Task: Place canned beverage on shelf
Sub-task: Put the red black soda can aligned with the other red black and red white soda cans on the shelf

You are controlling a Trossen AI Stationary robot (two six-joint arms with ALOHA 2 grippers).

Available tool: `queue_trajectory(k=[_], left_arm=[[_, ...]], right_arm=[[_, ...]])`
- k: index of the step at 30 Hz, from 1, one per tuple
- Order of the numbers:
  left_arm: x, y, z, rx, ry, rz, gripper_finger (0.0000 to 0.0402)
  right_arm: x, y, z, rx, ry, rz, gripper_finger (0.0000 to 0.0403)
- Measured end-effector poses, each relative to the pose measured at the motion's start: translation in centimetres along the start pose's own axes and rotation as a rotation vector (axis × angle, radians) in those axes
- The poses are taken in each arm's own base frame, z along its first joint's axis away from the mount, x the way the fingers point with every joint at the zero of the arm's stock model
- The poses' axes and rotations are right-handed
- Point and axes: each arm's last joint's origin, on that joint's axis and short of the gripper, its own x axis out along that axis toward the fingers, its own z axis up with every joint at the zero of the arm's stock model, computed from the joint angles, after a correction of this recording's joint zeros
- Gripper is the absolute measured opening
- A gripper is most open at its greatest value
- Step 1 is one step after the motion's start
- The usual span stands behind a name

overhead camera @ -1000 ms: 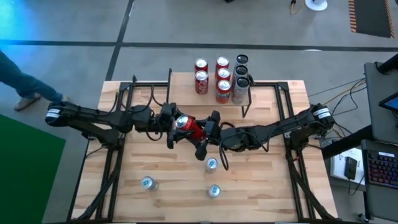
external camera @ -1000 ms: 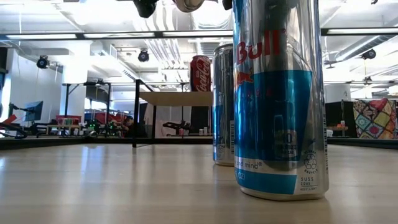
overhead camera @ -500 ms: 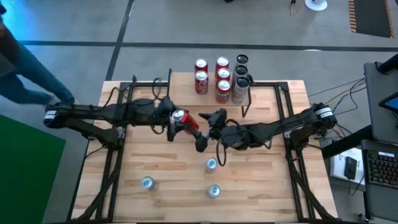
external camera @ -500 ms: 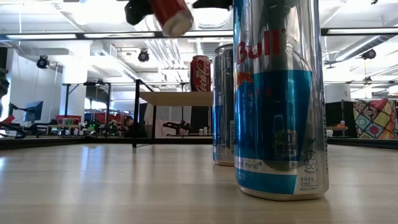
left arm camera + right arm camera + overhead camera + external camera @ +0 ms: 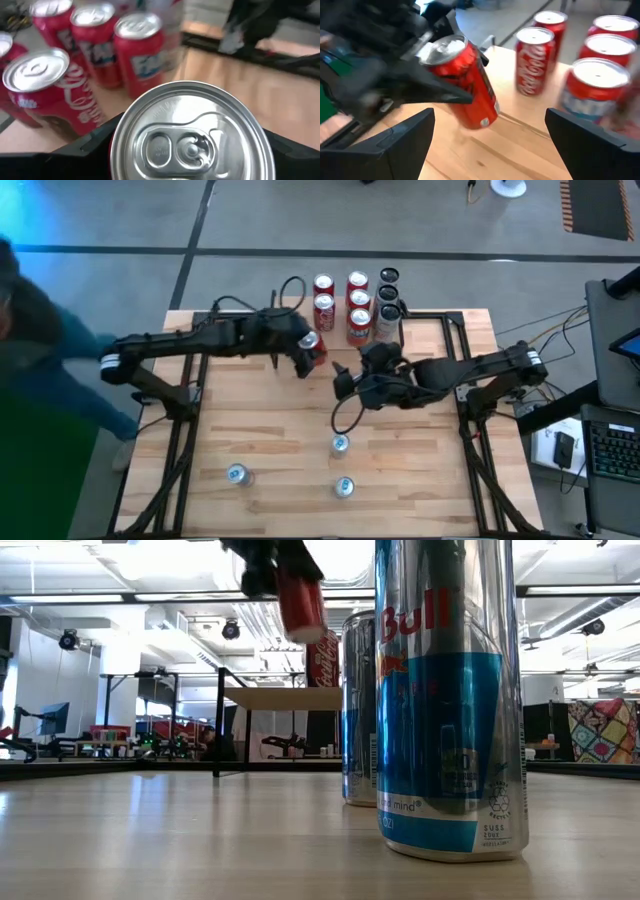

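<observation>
High view: left gripper has the red can in the air, right by the shelf, not on it yet
Done: eight cans already up there
Left: set it down, let go
Can: tilted, undented
Right gripper: fingers wide apart, empty, over the bench

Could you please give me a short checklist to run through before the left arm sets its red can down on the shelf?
1. Grip: the left gripper is closed on the red can, which is raised above the table. Ok.
2. Can upright: it hangs tilted in the low view. Not ok.
3. Free spot on the shelf: bare plank shows left of the standing cans. Ok.
4. Right gripper: open, empty and apart from the can. Ok.
5. Clearance to the nearest shelf can: close, gap unclear. Cannot tell.
6. Surroundings: a person is at the table's left edge. Not ok.
</observation>
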Motion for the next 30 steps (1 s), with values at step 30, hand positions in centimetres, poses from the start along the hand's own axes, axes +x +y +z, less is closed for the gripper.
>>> queue_trajectory(k=[30], left_arm=[[7.3, 3.4, 0.3, -0.063, 0.048, 0.280, 0.0329]], right_arm=[[-3.5, -5.7, 1.3, -0.025, -0.069, -0.213, 0.0368]])
